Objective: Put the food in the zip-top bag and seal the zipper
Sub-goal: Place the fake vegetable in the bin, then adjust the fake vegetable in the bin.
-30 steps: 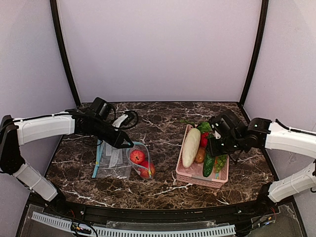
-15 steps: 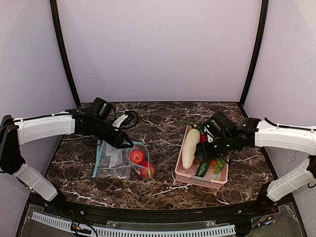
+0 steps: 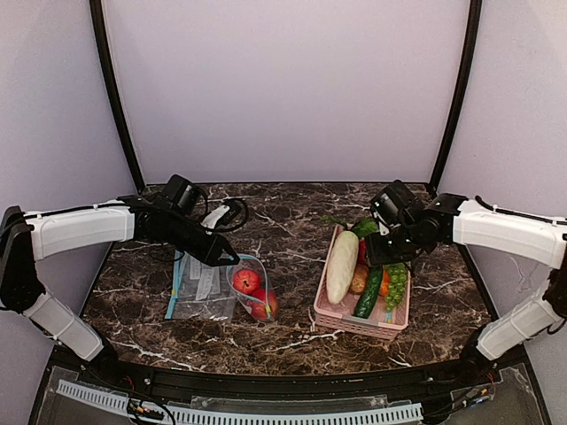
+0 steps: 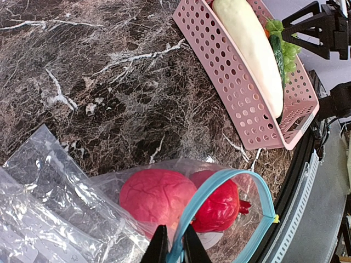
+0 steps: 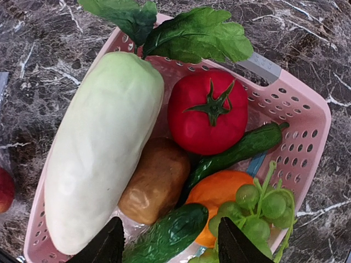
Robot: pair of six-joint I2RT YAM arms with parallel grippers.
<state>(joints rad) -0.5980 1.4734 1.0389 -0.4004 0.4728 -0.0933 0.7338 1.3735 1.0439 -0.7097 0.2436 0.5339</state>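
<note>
Two red-pink fruits [image 4: 158, 196] [image 4: 219, 203], already lodged in the zip-top bag [image 4: 107, 186], which lay at about 8 o'clock on the marble table [image 3: 292, 221] as seen from overhead, over a stack of spare clear bags [image 3: 197, 285]. One zipper [image 4: 233, 172], teal, arched open around the fruits and unsealed. One left gripper [image 4: 174, 244], jaws pinched shut on the zipper's near run, holding the mouth up for you. One pink basket [image 3: 363, 326] at about 4 o'clock on the table, well apart from the bag. Contents: long white radish [image 3: 342, 264] along its 9 o'clock side, tomato [image 5: 207, 109], brown potato-like piece [image 5: 156, 181], orange fruit [image 5: 219, 192], green grapes [image 5: 263, 203], leaves [image 5: 192, 33] at 12 o'clock, and the cucumber [image 5: 170, 235] lying at 6 o'clock in the right wrist view, with a second slim green piece [image 5: 241, 149] just beyond it. One right gripper [image 5: 171, 241], fingers spread apart and empty, poised above the basket with the cucumber lying between them below. Step in hand, as you could judge it: fetching the last item, the cucumber. Your next move called for lowering straight down, closing across the cucumber's narrow width clear of the orange fruit and grapes, then carrying it toward 9 o'clock into the held-open mouth before sealing.
</note>
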